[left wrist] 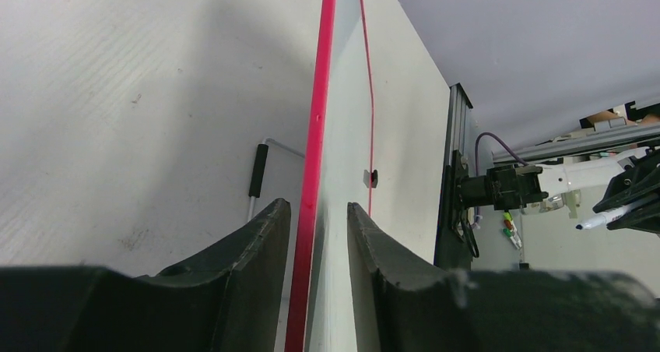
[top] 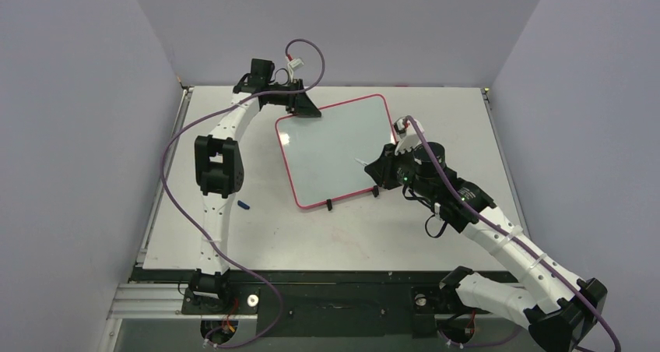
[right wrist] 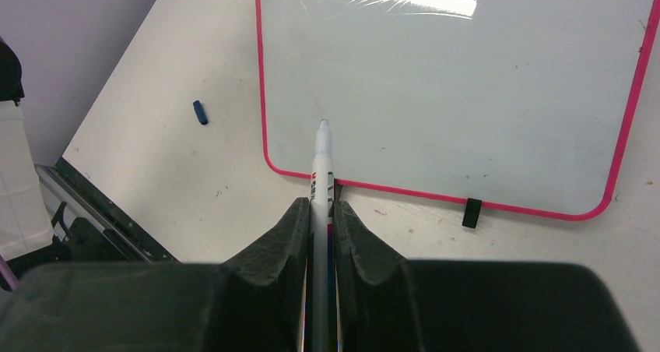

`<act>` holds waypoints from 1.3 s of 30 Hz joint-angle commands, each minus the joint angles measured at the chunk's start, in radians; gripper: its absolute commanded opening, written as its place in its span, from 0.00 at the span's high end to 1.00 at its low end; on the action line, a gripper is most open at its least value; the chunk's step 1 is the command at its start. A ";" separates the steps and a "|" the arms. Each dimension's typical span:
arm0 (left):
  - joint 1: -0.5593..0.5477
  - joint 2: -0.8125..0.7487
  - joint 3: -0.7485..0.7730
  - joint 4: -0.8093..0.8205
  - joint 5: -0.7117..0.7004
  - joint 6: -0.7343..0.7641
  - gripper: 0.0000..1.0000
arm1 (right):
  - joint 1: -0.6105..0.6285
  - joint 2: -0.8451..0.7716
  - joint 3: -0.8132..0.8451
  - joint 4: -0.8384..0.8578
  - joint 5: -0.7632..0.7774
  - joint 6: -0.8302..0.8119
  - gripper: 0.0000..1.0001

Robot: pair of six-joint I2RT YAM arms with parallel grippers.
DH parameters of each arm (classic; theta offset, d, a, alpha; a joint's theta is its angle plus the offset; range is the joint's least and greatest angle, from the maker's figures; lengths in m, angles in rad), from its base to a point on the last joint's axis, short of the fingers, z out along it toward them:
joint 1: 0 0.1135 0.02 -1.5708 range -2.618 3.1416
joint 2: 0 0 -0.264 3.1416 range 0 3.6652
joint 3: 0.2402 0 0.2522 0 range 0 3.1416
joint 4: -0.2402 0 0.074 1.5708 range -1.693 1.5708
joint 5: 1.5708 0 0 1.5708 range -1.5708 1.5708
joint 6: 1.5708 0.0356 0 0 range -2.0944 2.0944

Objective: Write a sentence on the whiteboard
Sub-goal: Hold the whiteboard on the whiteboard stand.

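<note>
- Whiteboard (top: 335,146) stands tilted on the table (top: 233,243) at the centre of the top view. It is skewed, with its clips on the lower edge. The face is blank: no sentence yet.
- Step in hand, as I judge it: pin the board so it cannot slide, then start the first letter.
- Left gripper (left wrist: 317,205) sits at the board's upper left corner. Its jaws are partly apart and straddle the red rim, with a sliver of gap on the board-face side. I see no firm hold.
- To do it well, seat the rim deep between the fingers (left wrist: 257,251) before squeezing, and keep the board steady, not levered up.
- Right gripper (right wrist: 321,205) is clamped on the marker (right wrist: 321,157). The marker is uncapped, with its tip out ahead of the jaws.
- The cap (right wrist: 201,112) lies on the table left of the board, well apart.
- The tip is over the board near its lower edge. I cannot tell whether it touches.
- Start high and left on the face to leave room for two lines, with light, even pressure.
- Left arm: rises along the left of the frame, elbow bent, wrist turned right onto the corner.
- Right arm: stretches from lower right diagonally up-left, with the wrist over the board's lower right edge.
</note>
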 commanded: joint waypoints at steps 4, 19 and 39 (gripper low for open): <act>-0.007 -0.007 0.011 0.019 0.017 0.016 0.81 | 0.012 -0.003 0.045 0.015 0.020 -0.017 1.00; -0.037 -0.101 -0.014 -0.148 -0.085 0.237 1.00 | 0.090 0.043 0.118 -0.030 0.113 -0.019 1.00; -0.059 -0.262 -0.175 -0.101 -0.172 0.319 1.00 | 0.233 0.206 0.286 -0.055 0.256 -0.013 1.00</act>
